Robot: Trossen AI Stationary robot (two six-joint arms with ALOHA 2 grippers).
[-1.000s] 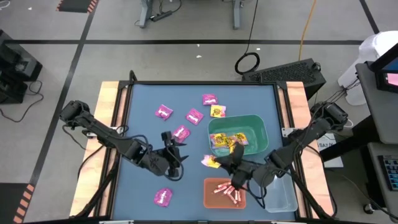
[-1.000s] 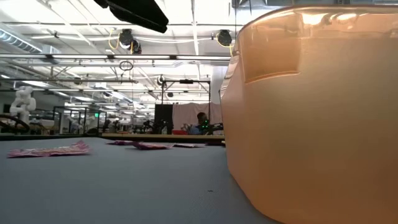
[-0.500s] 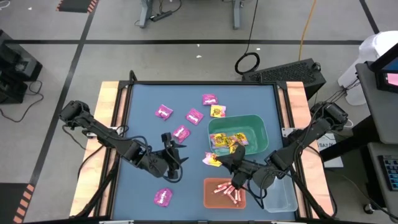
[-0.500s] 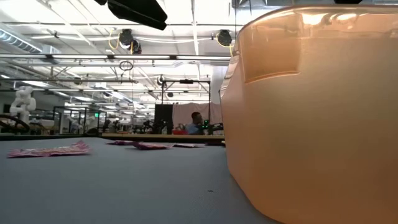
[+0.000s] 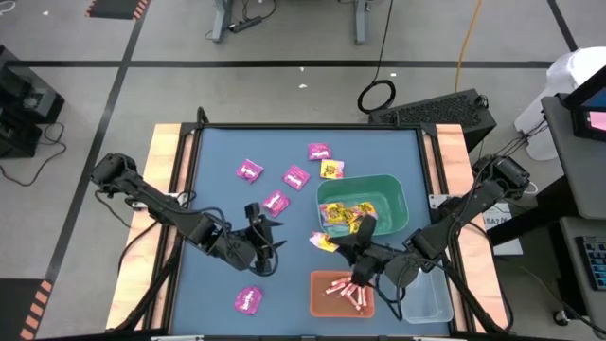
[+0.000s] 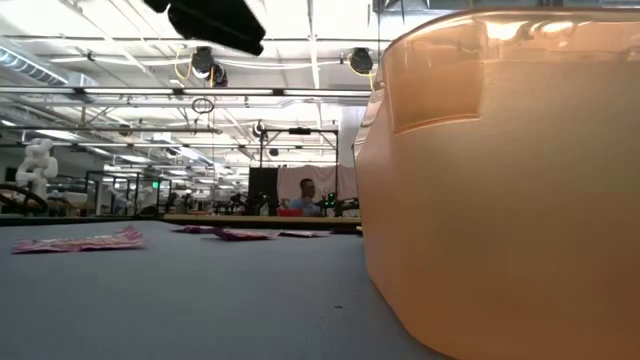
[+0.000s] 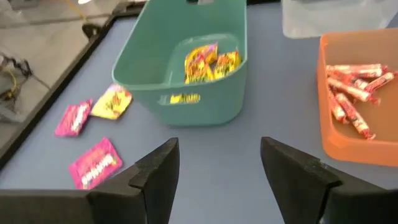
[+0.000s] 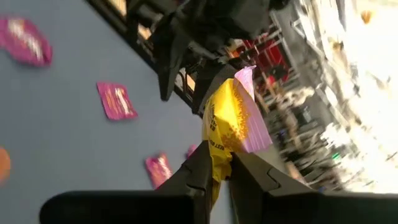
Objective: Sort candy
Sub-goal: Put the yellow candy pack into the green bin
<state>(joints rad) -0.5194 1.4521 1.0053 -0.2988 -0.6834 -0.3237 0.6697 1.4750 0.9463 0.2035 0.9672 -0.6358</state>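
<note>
Two dark arms work over a blue worktop (image 5: 218, 152) seen from above. Clock directions here take the worktop centre as the dial, 12 at the far edge.

Right tool (image 5: 352, 244), approx 5 o'clock, is clamped on a yellow packet (image 8: 231, 119) w/ a bit of magenta showing; the packet sits just at the near-left rim of the green bin (image 5: 396, 194), not yet inside. Left tool (image 5: 267, 230), approx 9 o'clock, hangs w/ its fingers (image 7: 157, 171) spread wide and nothing between them.

Sorted so far, judging by what lies where:
- green bin, approx 3 o'clock: several yellow packets (image 7: 208, 62) inside.
- orange bin (image 5: 322, 305), approx 5 o'clock near the front edge: a heap of pink-white sticks (image 7: 348, 93).
- clear bin (image 5: 431, 298), right of the orange one: looks empty, tho hard to be sure.

Left to do: approx five magenta packets loose on the worktop, four around 11–12 o'clock (image 5: 295, 176) and one at 7 o'clock by the front edge (image 5: 248, 299). One yellow packet (image 5: 331, 170) lies loose just beyond the green bin.

Prob. a bit past halfway: sticks appear finished, yellows nearly, magentas not begun.
</note>
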